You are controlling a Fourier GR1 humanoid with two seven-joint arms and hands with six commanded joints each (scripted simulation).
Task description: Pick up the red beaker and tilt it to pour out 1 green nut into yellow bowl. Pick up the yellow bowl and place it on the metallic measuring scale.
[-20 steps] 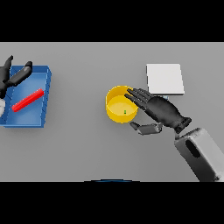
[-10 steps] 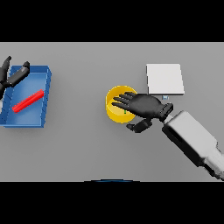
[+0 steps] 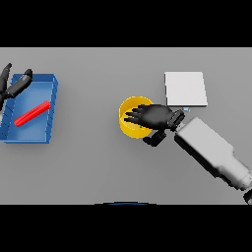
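The right arm (image 3: pixel 212 153) came in from the lower right and ran up and to the left across the grey worktop (image 3: pixel 93 167), its white and grey forearm slanting toward the middle of the scene. At its end the right hand (image 3: pixel 156 116) lay palm down over the yellow bowl (image 3: pixel 129 120), covering the bowl's right half. Its fingers (image 3: pixel 134 116) reached leftward over the bowl's opening, spread and only slightly bent, while the thumb (image 3: pixel 153 140) hung below the bowl's lower right rim, outside the wall. From this angle it was hard to tell whether the thumb pressed the rim, so the hand looked open over the bowl rather than closed round it. A small speck of green showed inside the bowl just under the palm, too small to identify.

The bowl sat on the worktop near the centre, just left of and below the metallic measuring scale (image 3: pixel 185 88), a pale square plate lying flat; the two stood near each other but apart.

At the far left a blue tray (image 3: pixel 48 115) held the red beaker (image 3: pixel 32 113), lying on its side at a slant. The left hand (image 3: pixel 14 84) showed at the tray's upper left corner, fingers extended and relaxed, holding nothing.
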